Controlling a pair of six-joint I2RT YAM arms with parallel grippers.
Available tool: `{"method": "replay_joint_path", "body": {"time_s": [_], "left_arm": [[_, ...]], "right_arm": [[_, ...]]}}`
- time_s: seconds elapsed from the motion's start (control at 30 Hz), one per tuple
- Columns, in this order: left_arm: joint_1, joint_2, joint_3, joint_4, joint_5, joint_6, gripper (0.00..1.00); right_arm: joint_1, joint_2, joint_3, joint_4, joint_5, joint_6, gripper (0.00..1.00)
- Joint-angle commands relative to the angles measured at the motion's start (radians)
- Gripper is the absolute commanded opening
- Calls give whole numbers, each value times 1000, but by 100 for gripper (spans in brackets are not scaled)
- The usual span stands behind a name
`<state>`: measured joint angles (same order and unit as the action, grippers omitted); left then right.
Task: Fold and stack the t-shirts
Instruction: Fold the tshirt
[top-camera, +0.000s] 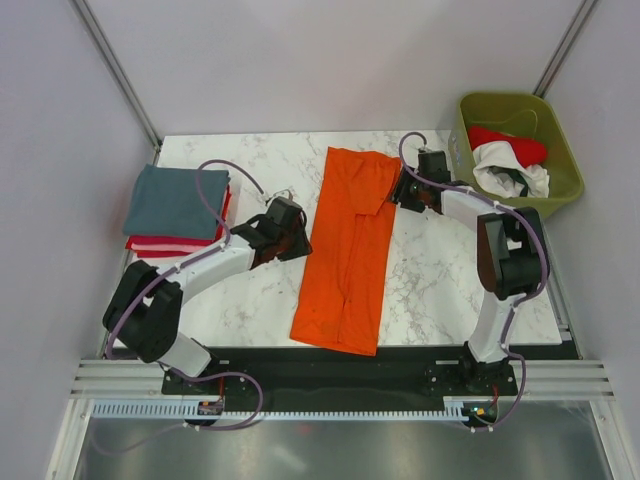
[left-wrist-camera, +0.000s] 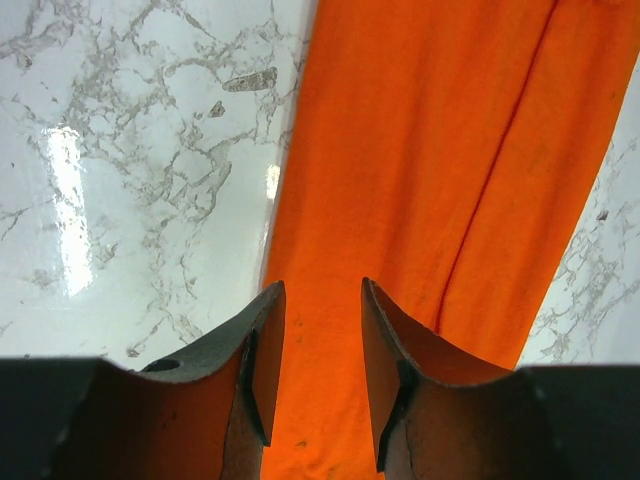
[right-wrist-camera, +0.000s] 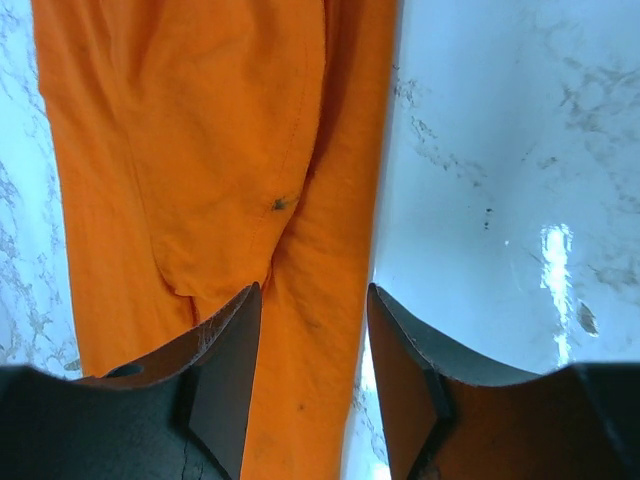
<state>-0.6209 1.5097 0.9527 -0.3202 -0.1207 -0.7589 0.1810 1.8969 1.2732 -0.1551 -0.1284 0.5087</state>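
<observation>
Marble table (top-camera: 430, 290) bears the orange t-shirt (top-camera: 345, 260), left end effector (left-wrist-camera: 322, 298) and right end effector (right-wrist-camera: 313, 296) released at its edges.

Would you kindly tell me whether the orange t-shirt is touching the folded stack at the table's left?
Apart. The top view shows a broad strip of bare marble table between the orange t-shirt and the folded stack; their edges never meet.

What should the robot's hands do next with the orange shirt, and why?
Probably lower both and pinch. The orange t-shirt lies as a long, narrow strip, already folded lengthwise. The left gripper and right gripper are open at its two long edges, holding nothing. Gripping there would let them fold it crosswise.
</observation>
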Motion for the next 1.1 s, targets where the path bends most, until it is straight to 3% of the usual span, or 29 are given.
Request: {"method": "replay_joint_path", "body": {"time_s": [0.0, 0.3, 0.4, 0.6, 0.97, 1.03, 1.07], "left_arm": [[16, 6, 0, 59, 18, 52, 43], [62, 67, -22, 75, 46, 59, 43], [70, 93, -31, 96, 65, 63, 43], [89, 176, -29, 141, 116, 53, 41], [131, 287, -9, 224, 210, 46, 39], [141, 300, 0, 230, 214, 41, 35], [153, 323, 7, 242, 223, 41, 28]], "right_arm": [[-8, 60, 50, 72, -39, 33, 54], [-15, 186, 130, 88, -60, 62, 53], [-14, 217, 153, 91, -65, 70, 47], [-14, 287, 212, 98, -76, 97, 21], [-14, 366, 272, 134, -108, 123, 9], [-14, 375, 279, 144, -108, 128, 7], [-14, 379, 290, 146, -109, 134, 6]]}}
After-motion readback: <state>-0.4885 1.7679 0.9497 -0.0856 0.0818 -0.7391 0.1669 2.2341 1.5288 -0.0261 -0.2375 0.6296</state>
